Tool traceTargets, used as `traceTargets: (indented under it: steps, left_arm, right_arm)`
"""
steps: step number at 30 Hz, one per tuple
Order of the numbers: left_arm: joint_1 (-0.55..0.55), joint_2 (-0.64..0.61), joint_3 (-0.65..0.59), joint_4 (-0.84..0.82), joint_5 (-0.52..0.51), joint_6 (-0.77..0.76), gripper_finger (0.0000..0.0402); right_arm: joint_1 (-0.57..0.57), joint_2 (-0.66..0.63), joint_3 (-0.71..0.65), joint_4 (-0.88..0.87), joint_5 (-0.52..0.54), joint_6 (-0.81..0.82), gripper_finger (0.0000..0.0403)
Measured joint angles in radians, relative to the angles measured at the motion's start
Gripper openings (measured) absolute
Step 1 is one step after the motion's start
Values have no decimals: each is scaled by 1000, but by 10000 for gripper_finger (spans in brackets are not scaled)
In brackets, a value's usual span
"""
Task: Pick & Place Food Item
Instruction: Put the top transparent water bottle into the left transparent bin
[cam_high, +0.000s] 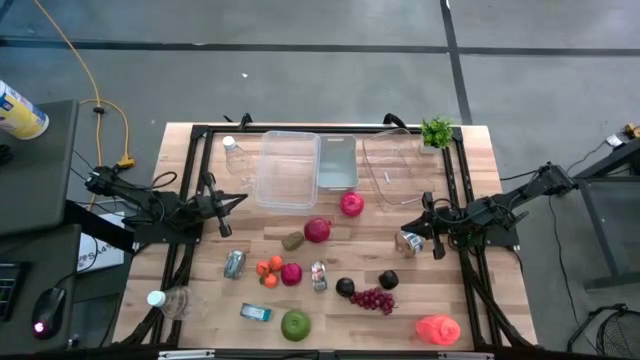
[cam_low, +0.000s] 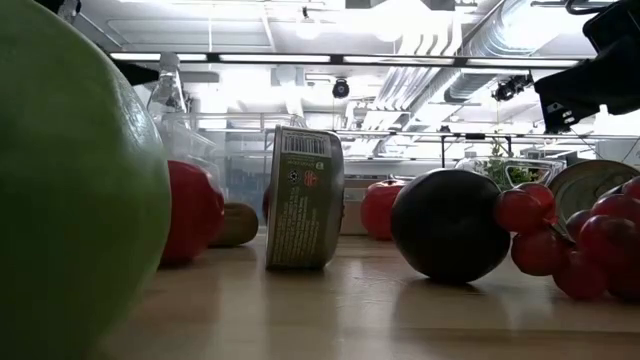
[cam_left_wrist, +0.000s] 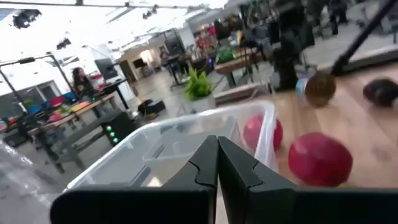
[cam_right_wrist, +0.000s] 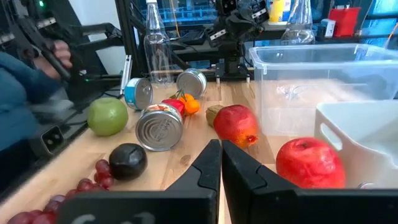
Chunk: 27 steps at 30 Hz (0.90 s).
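both pairs of jaws were pressed together on nothing: the left gripper (cam_high: 238, 200) hung over the table's left side beside the clear bin (cam_high: 288, 168), the right gripper (cam_high: 427, 212) over the right side near a tipped can (cam_high: 410, 242). food lay loose on the wooden table (cam_high: 480, 180): a deep red pomegranate (cam_high: 317, 230) with a small crown beside a brown kiwi (cam_high: 292, 241), a glossy red apple (cam_high: 351, 205) just by the white tray (cam_high: 337, 163), a large green apple (cam_high: 295, 324) at the front edge, dark red grapes (cam_high: 372, 298) near two dark round fruits
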<state>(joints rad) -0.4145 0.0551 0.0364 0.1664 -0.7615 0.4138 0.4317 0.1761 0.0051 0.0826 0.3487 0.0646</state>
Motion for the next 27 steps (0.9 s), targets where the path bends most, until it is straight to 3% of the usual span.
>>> traceTargets:
  steps: [5,12,14,18,21,23,27]
  left_arm:
    - [0,0,0,75,1,26,1]
    - [0,0,0,137,11,-123,1]
    - [0,0,0,143,11,-139,1]
    - [0,0,0,192,7,-66,1]
    - [0,0,0,242,8,-56,1]
    - [0,0,3,267,15,-76,1]
    - [8,1,34,350,-3,105,1]
  right_arm:
    - [-2,0,0,8,63,-139,3]
    - [-2,0,0,127,22,-110,3]
    - [-2,0,0,185,37,-181,3]
    - [-2,0,0,344,204,-462,2]
    - [-4,-1,0,440,326,-534,2]
    - [-3,0,0,456,280,-539,2]
    - [-3,0,5,525,179,-583,2]
